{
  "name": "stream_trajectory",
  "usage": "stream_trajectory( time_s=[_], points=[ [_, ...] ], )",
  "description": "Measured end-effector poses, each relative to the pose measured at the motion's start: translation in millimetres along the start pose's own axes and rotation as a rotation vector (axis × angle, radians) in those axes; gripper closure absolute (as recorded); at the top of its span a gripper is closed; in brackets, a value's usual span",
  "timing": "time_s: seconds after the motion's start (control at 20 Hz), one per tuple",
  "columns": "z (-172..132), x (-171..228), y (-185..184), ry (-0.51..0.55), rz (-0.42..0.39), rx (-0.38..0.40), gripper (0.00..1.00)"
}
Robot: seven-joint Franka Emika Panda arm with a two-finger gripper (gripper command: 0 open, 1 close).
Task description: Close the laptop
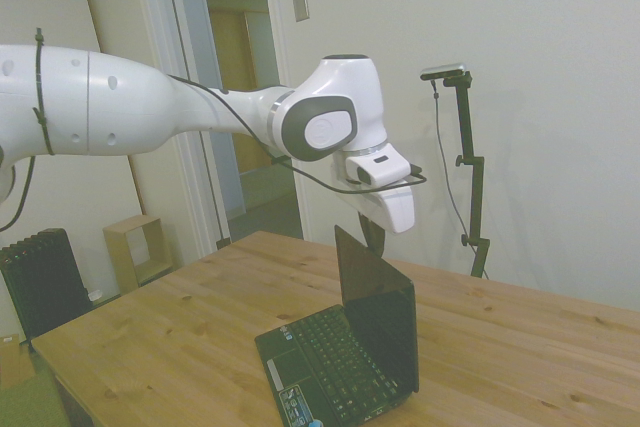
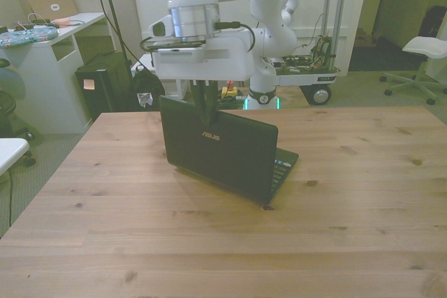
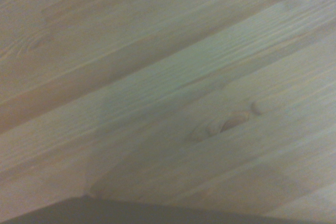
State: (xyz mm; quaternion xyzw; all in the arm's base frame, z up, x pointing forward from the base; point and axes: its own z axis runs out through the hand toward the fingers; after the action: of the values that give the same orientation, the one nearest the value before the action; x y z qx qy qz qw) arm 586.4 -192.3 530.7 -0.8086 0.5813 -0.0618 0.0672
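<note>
The laptop (image 1: 372, 319) stands open on the wooden table (image 1: 160, 332), its dark screen upright and the black keyboard (image 1: 325, 362) lying flat. In the front view the glossy black lid (image 2: 220, 148) faces the camera. My gripper (image 2: 208, 118) points down at the lid's top edge, toward the front view's left corner, with its dark fingers (image 1: 373, 234) together and holding nothing. From the side the fingertips sit just behind the top edge of the screen. The wrist view shows blurred table planks (image 3: 173, 93) and a dark strip of the laptop (image 3: 131, 214).
The table (image 2: 349, 200) stretches wide around the laptop on both sides. Beyond it stand a dark radiator (image 1: 40, 282) and a small wooden box shelf (image 1: 135, 247). A white desk (image 2: 52, 54) and a white chair (image 2: 426, 50) stand off the table.
</note>
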Motion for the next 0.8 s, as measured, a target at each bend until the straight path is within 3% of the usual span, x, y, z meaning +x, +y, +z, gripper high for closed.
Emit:
stream_trajectory(
  time_s=[0.25, 0.8],
  points=[
    [28, -42, 15, -0.025, -0.011, -0.043, 1.0],
    [131, -117, 49, -0.097, -0.034, -0.144, 1.0]
  ],
)
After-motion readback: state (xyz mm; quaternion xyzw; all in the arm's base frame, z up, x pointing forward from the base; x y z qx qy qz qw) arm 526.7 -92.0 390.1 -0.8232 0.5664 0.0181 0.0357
